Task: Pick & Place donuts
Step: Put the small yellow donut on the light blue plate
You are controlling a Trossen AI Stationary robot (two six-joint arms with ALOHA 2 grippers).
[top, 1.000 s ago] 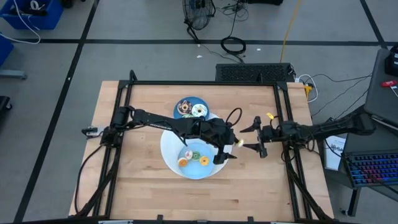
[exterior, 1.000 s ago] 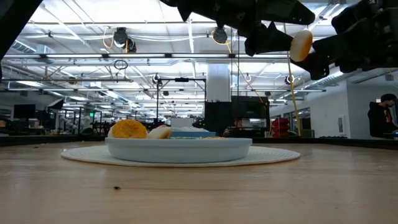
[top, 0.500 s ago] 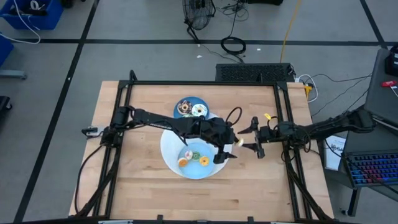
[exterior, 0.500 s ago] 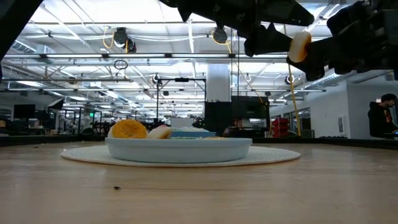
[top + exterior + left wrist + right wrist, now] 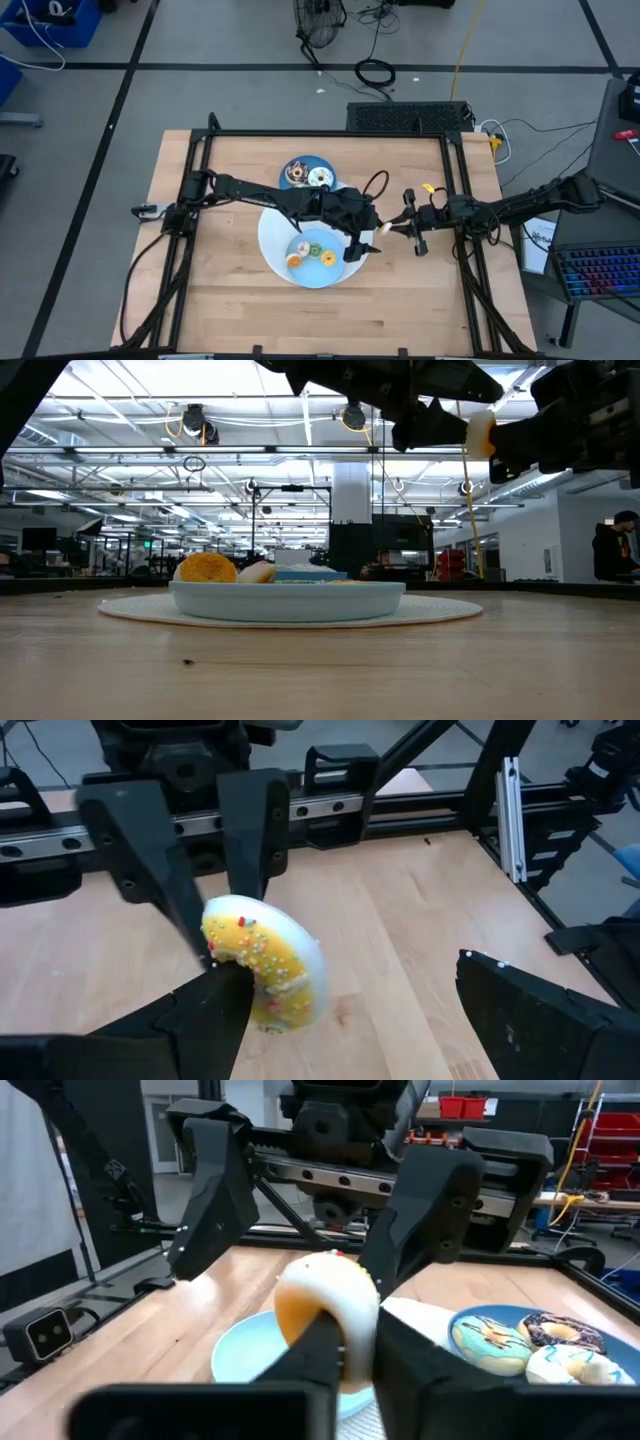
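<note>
Mid-air handover: right gripper (image 5: 345,1342) closed on yellow donut (image 5: 262,960), left gripper (image 5: 350,1010) open; next, carry to a plate (image 5: 275,255).

**Around the work: plates, table, floor clutter**

A large pale blue plate (image 5: 272,240) sits near the centre of the wooden table (image 5: 230,300). A darker blue plate (image 5: 300,162) lies apart from it at 12 o'clock. A coiled black cable (image 5: 375,72) lies on the floor beyond.
</note>
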